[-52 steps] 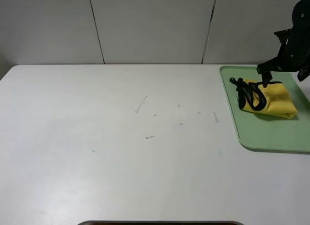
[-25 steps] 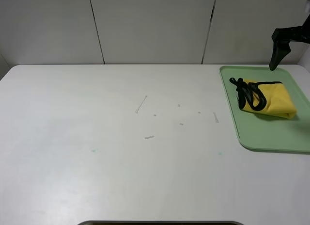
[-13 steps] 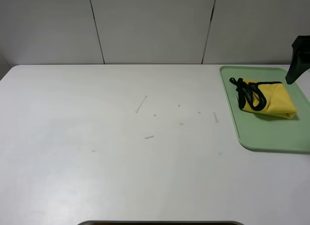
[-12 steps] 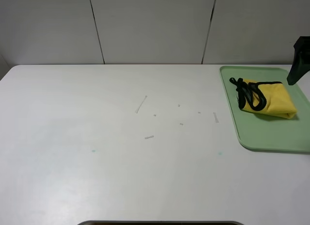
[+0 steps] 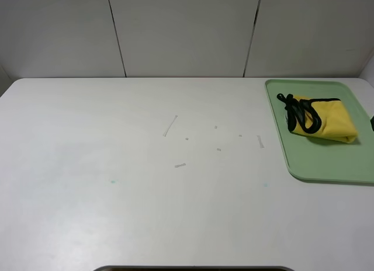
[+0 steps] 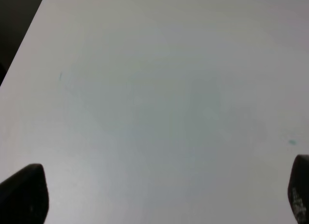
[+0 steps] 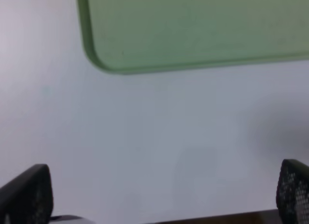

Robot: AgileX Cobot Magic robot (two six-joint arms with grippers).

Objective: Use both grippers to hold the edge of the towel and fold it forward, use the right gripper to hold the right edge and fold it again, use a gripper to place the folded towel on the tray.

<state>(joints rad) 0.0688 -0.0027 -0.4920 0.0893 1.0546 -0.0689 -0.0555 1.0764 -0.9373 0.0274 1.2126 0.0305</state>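
**A:** Tool status? Left tool (image 6: 154, 195): both fingertips sit at the far edges of its wrist view, jaws wide apart, nothing between them, only bare white surface (image 6: 159, 89) below. Right tool (image 7: 164, 195): same picture, fingertips at opposite edges, spread fully, empty.

**B:** Agreed. Right one hangs over the surface just beside the tray (image 7: 193, 31); one rounded corner of the rim shows in its wrist view, and the towel does not. Neither arm shows clearly in the high view (only a dark sliver at the right border, can't say what it is).

**A:** Towel (image 5: 327, 120)?

**B:** On the tray (image 5: 327, 163), toward its far half, folded into a compact yellow bundle. The black edge (image 5: 299, 114) is bunched in loops on the side nearer the middle of the surface. Nothing touches it.

**A:** Handling, if it needs a re-grip?

**B:** I'd judge it light, soft and limp, with no stiffness to hold a fold. A pinch on one layer would likely peel the bundle open. Better to go for the stitched border, where it's thicker, or clamp through all layers at the folded side. The tray looks smooth, so the bundle may slide if nudged.

**A:** Task state?

**B:** Placement looks done. Both tools are clear of the tray.
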